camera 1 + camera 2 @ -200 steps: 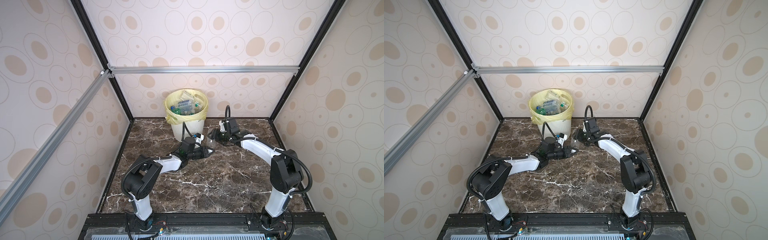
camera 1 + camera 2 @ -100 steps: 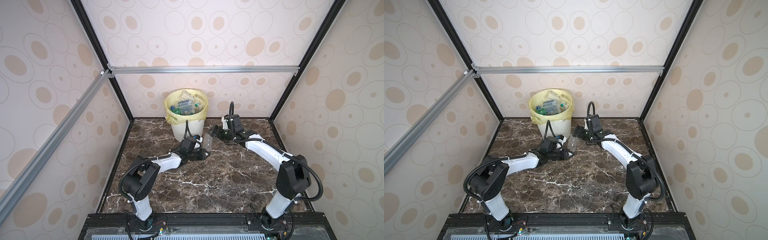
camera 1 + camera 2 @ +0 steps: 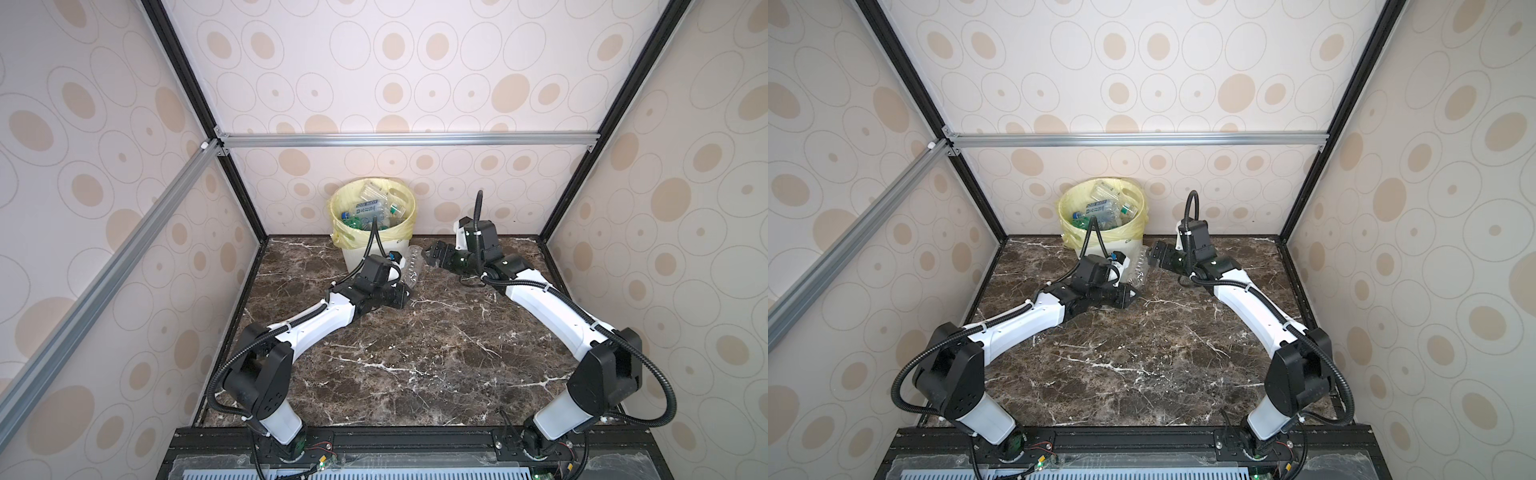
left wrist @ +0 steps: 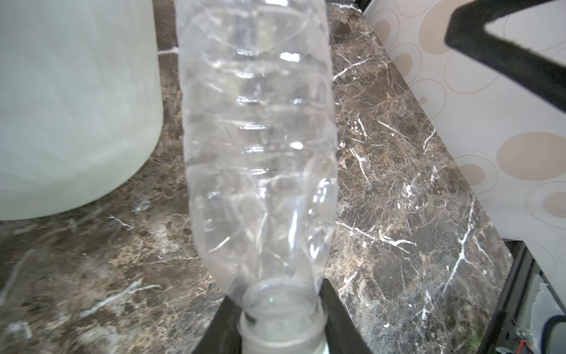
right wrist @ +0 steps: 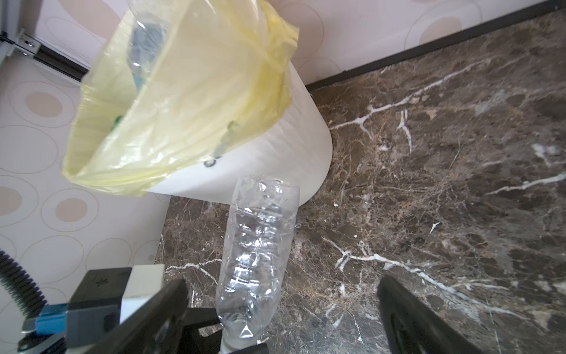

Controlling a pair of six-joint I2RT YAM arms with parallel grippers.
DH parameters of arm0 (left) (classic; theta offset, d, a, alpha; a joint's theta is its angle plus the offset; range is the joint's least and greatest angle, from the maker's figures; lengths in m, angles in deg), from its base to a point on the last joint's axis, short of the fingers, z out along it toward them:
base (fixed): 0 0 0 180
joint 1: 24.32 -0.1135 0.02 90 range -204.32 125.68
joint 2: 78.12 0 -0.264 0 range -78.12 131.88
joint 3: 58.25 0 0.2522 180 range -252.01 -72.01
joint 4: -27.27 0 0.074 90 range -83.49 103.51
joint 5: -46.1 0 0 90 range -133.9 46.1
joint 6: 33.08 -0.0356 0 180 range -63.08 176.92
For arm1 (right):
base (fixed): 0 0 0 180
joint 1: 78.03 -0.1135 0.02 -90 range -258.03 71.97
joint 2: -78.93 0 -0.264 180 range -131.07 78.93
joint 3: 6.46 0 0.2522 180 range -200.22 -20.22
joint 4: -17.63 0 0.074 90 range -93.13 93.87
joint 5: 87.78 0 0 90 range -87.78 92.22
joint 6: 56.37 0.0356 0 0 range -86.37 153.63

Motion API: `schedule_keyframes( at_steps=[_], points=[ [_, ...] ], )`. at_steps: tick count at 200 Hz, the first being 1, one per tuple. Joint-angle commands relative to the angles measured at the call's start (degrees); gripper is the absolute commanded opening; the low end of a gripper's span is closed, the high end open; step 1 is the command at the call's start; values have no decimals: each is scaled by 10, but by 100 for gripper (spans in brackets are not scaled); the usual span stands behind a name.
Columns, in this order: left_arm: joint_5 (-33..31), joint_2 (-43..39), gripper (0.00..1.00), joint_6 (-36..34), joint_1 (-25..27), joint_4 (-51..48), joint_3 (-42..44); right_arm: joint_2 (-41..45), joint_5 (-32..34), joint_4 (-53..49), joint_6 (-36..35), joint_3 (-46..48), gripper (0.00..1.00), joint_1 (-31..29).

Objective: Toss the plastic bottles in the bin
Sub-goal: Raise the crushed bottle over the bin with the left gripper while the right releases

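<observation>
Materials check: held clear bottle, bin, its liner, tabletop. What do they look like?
Clear bottle: thin transparent plastic, glossy; creased and dented.
Bin: opaque cream-white plastic, matte, probably rigid.
Liner: thin translucent yellow film, wrinkled and folded over the rim.
Tabletop: brown marble look with white veins; real stone or a print, can't tell.

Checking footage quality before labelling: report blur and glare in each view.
Left wrist: the clear bottle is soft with white glints, the bin wall beside it a featureless blur, the marble floor sharper. Right wrist: the yellow bag is smeared, the bottle crisper. Both top views: sharp, evenly lit.
</observation>
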Motion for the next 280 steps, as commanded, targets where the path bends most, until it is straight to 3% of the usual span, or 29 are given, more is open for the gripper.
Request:
schedule_keyframes(
  at_steps=[1,40,100,140,169,199,222,280],
  points=[
    [-68,-33,21,-67,-6,-75,-61,26,18,-26,-22,-21,100,-4],
    [-175,-48,23,-128,-12,-140,-159,45,20,-26,-26,-24,100,-4],
    [-358,17,24,-221,-29,-177,-334,26,-4,-25,-33,-77,100,-4],
    [-424,18,30,-352,-29,-108,-382,-6,-26,-45,-46,-134,100,-4],
    [-468,4,31,-491,-29,-15,-376,-20,-38,-50,-51,-148,100,-3],
    [-480,1,33,-615,-29,54,-383,-19,-49,-36,-44,-130,100,5],
    [-475,2,36,-664,-29,89,-403,-14,-59,-26,-35,-115,100,16],
    [-409,30,39,-653,-31,75,-408,1,-71,-11,-23,-81,100,35]
  ],
)
